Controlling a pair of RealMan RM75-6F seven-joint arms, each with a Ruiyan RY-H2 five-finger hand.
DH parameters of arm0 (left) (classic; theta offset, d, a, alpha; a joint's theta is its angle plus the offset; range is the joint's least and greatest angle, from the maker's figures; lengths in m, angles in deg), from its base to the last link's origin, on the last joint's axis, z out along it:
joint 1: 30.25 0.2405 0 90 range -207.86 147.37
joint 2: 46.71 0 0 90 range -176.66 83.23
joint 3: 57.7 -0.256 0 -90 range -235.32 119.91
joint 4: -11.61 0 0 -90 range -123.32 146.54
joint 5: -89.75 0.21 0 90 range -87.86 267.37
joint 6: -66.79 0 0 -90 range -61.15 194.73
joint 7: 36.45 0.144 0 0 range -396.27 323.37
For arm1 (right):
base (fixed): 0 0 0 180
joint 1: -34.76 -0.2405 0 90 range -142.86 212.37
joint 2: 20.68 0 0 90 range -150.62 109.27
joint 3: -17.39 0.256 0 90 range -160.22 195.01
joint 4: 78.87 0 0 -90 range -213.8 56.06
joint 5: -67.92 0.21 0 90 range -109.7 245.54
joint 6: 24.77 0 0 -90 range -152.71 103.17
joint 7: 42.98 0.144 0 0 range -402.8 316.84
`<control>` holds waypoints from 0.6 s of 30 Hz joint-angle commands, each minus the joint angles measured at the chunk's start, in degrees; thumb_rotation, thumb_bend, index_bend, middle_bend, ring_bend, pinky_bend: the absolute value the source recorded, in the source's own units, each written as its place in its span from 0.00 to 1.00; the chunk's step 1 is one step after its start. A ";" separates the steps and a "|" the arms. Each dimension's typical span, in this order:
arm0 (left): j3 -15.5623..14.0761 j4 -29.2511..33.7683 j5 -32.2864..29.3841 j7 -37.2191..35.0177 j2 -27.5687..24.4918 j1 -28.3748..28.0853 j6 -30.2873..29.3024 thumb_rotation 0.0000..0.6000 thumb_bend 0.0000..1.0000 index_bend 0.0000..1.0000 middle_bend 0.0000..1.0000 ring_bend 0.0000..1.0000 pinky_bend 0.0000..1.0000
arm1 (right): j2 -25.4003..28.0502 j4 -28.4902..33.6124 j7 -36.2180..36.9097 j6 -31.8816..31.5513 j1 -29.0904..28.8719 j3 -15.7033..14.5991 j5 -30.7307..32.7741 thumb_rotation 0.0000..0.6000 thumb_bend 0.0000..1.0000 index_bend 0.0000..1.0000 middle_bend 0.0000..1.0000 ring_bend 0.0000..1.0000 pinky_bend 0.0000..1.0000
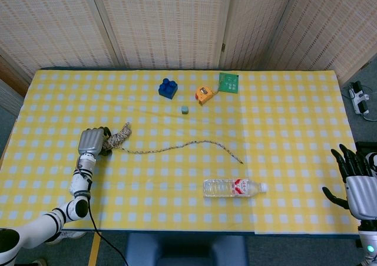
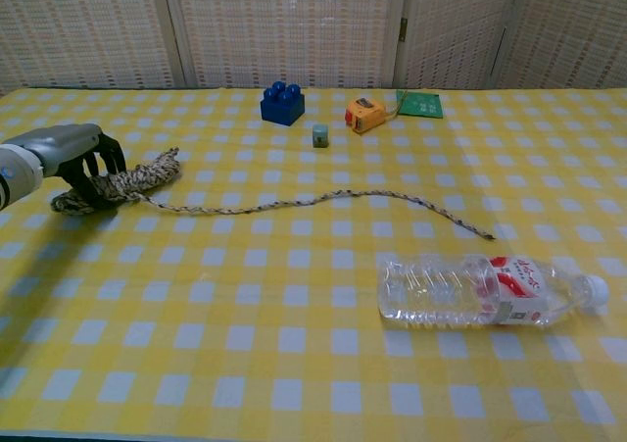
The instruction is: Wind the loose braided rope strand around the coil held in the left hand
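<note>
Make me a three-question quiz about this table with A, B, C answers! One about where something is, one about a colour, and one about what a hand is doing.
1. Where does the water bottle lie?
A. Nearer the front table edge than the rope's loose end
B. Behind the blue block
C. In the left hand

2. What colour is the toy block?
A. Red
B. Blue
C. White

3. What is the left hand doing?
A. Resting flat on the cloth
B. Holding the rope coil
C. Holding the bottle

Answers: 1 A, the bottle lies nearer the camera than the loose strand. 2 B, it is plainly blue. 3 B, its fingers wrap the coil.
</note>
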 commanded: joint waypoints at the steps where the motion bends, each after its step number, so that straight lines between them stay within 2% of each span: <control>1: 0.02 -0.01 0.37 -0.54 -0.21 0.05 0.32 1.00 0.27 0.44 0.41 0.40 0.37 | 0.00 0.10 0.00 -0.14 0.07 0.02 -0.07 1.00 0.26 0.00 0.00 0.05 0.00; 6: -0.13 -0.16 0.94 -1.14 -0.36 0.12 0.56 1.00 0.35 0.49 0.45 0.44 0.43 | -0.04 0.24 -0.06 -0.26 0.11 -0.02 -0.29 1.00 0.26 0.00 0.00 0.05 0.00; 11: -0.18 -1.13 2.45 -3.81 -0.28 0.34 0.97 1.00 0.47 0.57 0.54 0.52 0.55 | -0.10 0.36 -0.27 -0.23 0.12 -0.02 -0.37 1.00 0.26 0.00 0.00 0.05 0.00; 14: -0.49 -1.83 4.19 -6.17 -0.21 0.60 1.07 1.00 0.50 0.61 0.58 0.56 0.63 | -0.11 0.38 -0.29 -0.19 0.12 -0.03 -0.42 1.00 0.26 0.00 0.00 0.05 0.00; 18: -1.38 -2.93 6.57 -9.18 -0.11 0.94 1.99 1.00 0.54 0.64 0.62 0.59 0.68 | -0.10 0.44 -0.22 0.11 -0.04 -0.09 -0.58 1.00 0.26 0.00 0.00 0.05 0.00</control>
